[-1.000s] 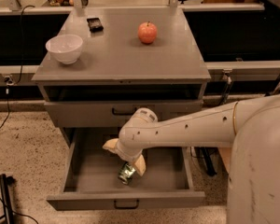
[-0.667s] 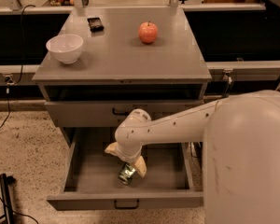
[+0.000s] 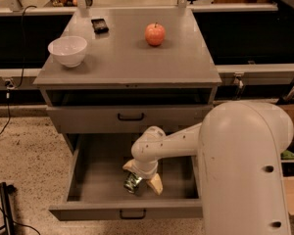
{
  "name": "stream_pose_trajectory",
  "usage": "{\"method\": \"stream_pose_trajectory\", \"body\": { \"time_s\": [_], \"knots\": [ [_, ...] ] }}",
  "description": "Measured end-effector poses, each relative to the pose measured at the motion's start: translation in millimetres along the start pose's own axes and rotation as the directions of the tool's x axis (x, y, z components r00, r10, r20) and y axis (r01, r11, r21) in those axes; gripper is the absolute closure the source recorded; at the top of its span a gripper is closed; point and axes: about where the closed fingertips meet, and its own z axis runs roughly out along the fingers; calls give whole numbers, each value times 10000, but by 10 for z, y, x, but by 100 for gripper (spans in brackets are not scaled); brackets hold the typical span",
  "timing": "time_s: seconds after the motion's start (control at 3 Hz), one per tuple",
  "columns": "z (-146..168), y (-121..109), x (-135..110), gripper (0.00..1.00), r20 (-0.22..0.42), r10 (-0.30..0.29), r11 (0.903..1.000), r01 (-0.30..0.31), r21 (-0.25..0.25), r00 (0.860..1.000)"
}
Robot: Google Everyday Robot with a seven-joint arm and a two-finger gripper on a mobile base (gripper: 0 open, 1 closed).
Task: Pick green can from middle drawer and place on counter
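The green can [image 3: 133, 183] lies on its side on the floor of the open middle drawer [image 3: 95, 180], near the front centre. My gripper [image 3: 141, 178] reaches down into the drawer right over the can. Its tan fingers [image 3: 156, 184] are spread, one on each side of the can, and the can still rests on the drawer floor. The grey counter [image 3: 127, 58] is the top of the cabinet above.
On the counter stand a white bowl [image 3: 67, 50] at the left, a red apple [image 3: 155, 34] at the back centre and a small black object [image 3: 99, 25]. A shut drawer front [image 3: 130, 117] sits above the open one. My white arm [image 3: 245, 165] fills the lower right.
My arm's bulk has swung further into view on the right. The gripper has stayed over the can, moving down. The can has not moved.
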Motion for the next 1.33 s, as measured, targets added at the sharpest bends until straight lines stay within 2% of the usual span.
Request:
{"method": "stream_pose_trajectory", "body": {
  "time_s": [0.67, 1.0, 1.33],
  "knots": [
    [294, -34, 67, 0, -490, -369, 9991, 358, -242, 9981],
    [329, -95, 94, 0, -699, -559, 9981, 539, -305, 9960],
    [383, -152, 84, 18, -709, -711, 9971, 690, -329, 9949]
  ]
}}
